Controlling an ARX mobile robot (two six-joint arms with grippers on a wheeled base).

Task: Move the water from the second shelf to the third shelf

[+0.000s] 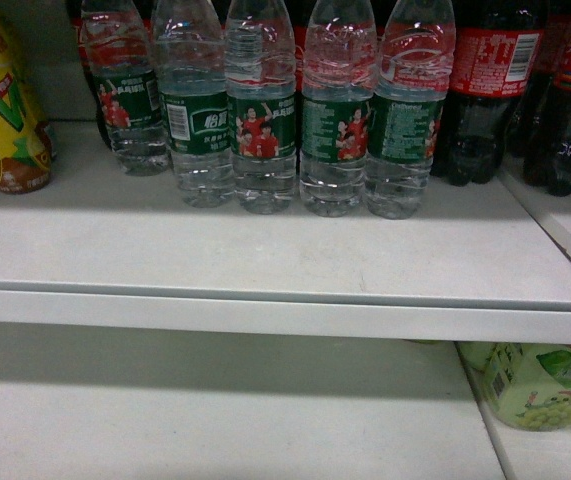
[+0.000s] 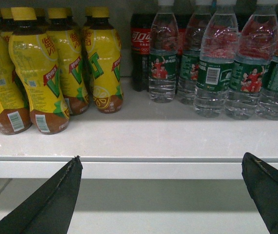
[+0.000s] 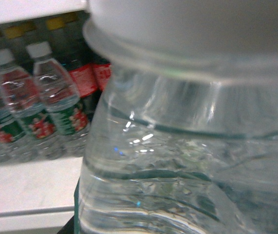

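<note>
Head view: water bottles point(image 1: 265, 110) stood in a row on the upper shelf point(image 1: 265, 255); neither gripper was visible.
Left wrist view: left gripper point(image 2: 160, 195) spread, empty, below the shelf edge.
Right wrist view: one water bottle point(image 3: 187, 161) filled the frame, cap cut off; right gripper's grip undeterminable. Risk: knocking neighbouring bottles.

Counts, head view: five water bottles point(image 1: 265, 110) are lined up on the upper shelf point(image 1: 265, 250). At 3 o'clock of them, two cola bottles point(image 1: 490, 90) are seen. At 9 o'clock, a few yellow tea bottles point(image 1: 0, 100). At 5 o'clock, a few pale green packs point(image 1: 535, 385) on the lower shelf point(image 1: 215, 420).
</note>
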